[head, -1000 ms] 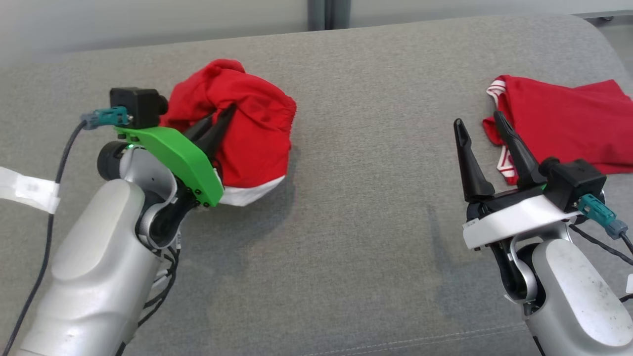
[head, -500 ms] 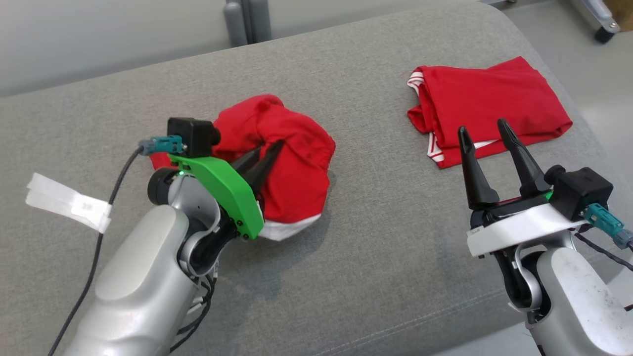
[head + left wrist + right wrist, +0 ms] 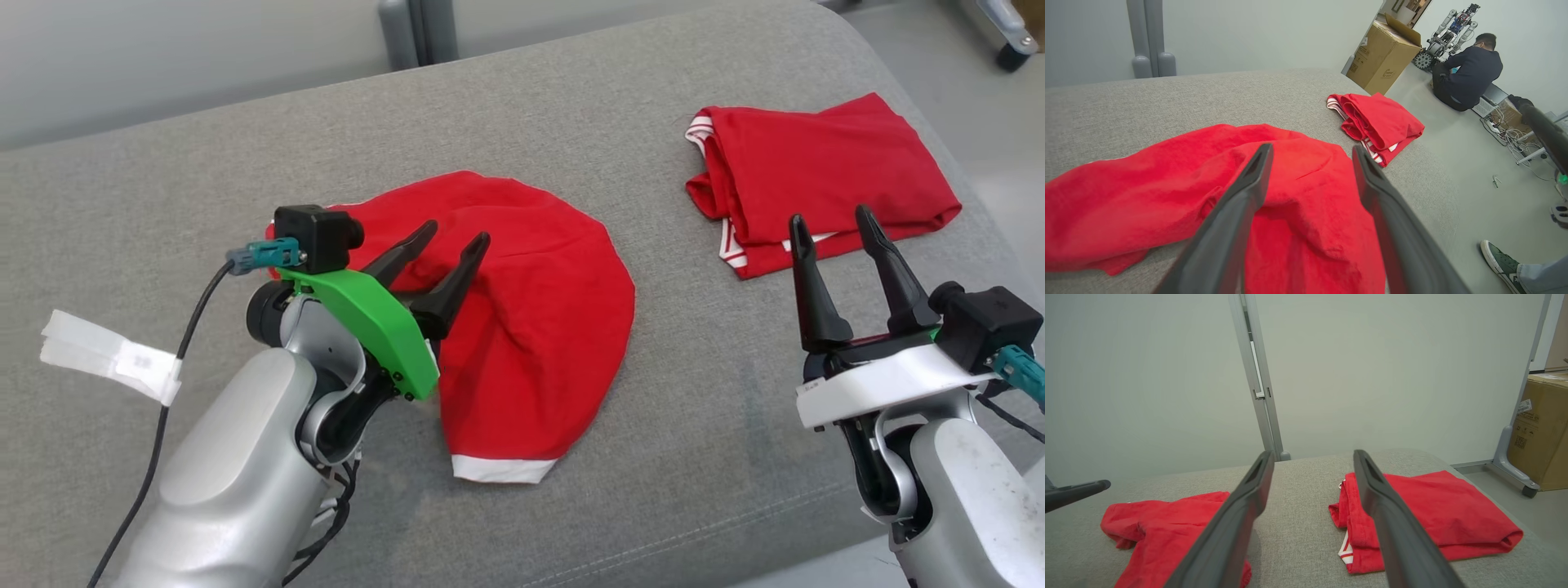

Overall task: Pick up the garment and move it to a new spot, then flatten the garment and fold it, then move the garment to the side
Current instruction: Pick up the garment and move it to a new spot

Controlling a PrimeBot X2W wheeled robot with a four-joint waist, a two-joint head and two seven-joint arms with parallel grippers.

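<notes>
Head view: the garment [image 3: 539, 327], red with a white hem, lies in a loose rounded heap at the middle of the grey padded counter [image 3: 571, 98]. It is set down but not smoothed, with creases running through its middle. The left pincer [image 3: 457, 231] hangs over the cloth's 9 o'clock side with its jaws apart and nothing between them. The right pincer [image 3: 829, 216] is also spread and empty, well apart from the garment at 3 o'clock. Its tips overlap the near edge of a second red garment [image 3: 816, 171], which is already folded and sits toward 1 o'clock.

Left wrist view: the two dark fingers stand wide over rumpled red cloth that spreads from 9 o'clock to 6 o'clock. A thick fold is bunched between and beneath them. The folded garment sits at 1 o'clock near the counter's edge. Off the counter, a seated person [image 3: 1470, 77] and a cardboard box [image 3: 1384, 57] are at 2 o'clock, and a shoe [image 3: 1498, 261] is at 5 o'clock.

Right wrist view: the fingers are parted above bare counter, with the loose garment at 8 o'clock and the folded one at 4 o'clock.

Judgement: the move to a new spot looks done, and flattening is the step now in hand. The next move calls for both pincers to come down on opposite edges, perhaps the white hem and the far rim. They should pinch only the top layer and draw the cloth outward until the creases lie flat.
</notes>
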